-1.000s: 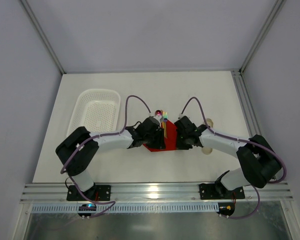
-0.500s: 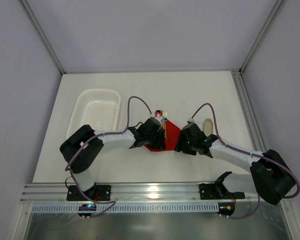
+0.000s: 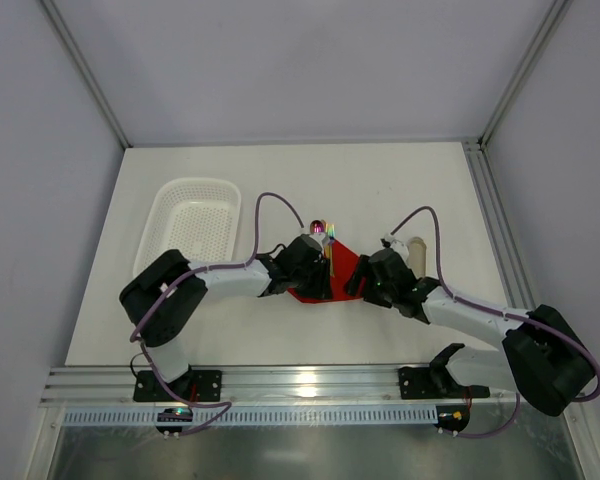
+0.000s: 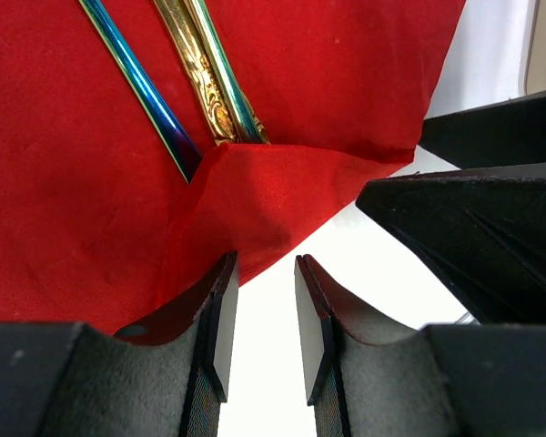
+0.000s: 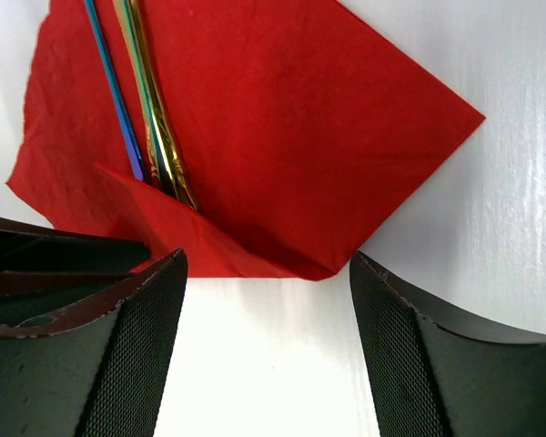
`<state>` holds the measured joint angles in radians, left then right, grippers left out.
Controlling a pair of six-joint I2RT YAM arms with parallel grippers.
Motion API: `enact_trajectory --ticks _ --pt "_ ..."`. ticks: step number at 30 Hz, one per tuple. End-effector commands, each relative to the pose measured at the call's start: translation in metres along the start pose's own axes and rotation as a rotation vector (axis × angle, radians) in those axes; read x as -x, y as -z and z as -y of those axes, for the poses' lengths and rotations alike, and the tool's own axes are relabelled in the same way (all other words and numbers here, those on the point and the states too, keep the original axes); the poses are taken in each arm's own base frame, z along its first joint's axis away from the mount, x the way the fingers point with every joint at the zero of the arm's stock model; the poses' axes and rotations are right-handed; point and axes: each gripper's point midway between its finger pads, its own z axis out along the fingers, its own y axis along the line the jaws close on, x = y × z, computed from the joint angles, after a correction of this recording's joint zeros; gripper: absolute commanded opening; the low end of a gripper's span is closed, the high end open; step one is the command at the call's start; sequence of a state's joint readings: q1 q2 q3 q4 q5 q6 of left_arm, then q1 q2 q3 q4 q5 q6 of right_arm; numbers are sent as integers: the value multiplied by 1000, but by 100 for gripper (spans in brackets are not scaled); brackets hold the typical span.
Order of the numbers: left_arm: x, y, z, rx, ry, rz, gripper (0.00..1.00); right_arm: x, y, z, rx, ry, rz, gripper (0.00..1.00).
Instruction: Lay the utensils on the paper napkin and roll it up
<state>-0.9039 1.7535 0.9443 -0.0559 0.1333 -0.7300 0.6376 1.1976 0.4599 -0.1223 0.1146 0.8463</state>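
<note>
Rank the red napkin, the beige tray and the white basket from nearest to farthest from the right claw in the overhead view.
1. Red napkin, right at the fingertips of the right claw, on its left.
2. Beige tray, a little beyond the claw to its right, partly hidden.
3. White basket, far across on the left side.

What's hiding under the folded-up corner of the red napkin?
The utensils slide under the napkin's folded corner: one blue handle, one gold and one green. The fold covers the very ends of the handles, so they can't be seen.
</note>
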Motion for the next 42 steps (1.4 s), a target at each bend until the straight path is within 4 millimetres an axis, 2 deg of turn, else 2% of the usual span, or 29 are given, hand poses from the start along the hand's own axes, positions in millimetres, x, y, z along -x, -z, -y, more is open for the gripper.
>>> enact_trajectory --ticks 1,2,3,7,9,11,12,14,15,18,22,26,36,42 --pt "4 -1 9 -39 2 18 36 12 -5 -10 50 -35 68 74" --pt "3 -1 9 -40 3 13 36 10 -5 -10 55 -35 62 75" --pt "3 -1 10 -42 4 15 35 17 -4 -20 107 -40 93 75" --pt "3 0 8 -36 6 15 35 18 0 -24 171 -57 127 78" --pt "2 0 8 -36 6 11 36 24 6 -33 228 -60 160 78" --pt "1 -1 7 -36 6 11 36 22 9 -35 261 -59 170 79" --pt "1 -1 8 -36 6 10 36 29 15 -43 305 -61 202 79" --pt "1 -1 7 -35 11 12 36 27 18 -43 340 -49 218 81" --pt "1 -1 7 -35 10 13 36 33 24 -53 396 -43 252 82" --pt "0 -1 6 -34 13 12 36 38 31 -60 459 -4 296 83" --pt "1 -1 6 -35 13 15 36 35 35 -72 513 65 274 84" --pt "-3 -2 5 -33 18 6 36 28 30 -68 516 95 263 85" --pt "1 -1 7 -37 15 14 36 5 9 -28 345 149 182 85" --pt "0 -2 7 -37 14 8 36 0 7 -26 356 175 173 84"
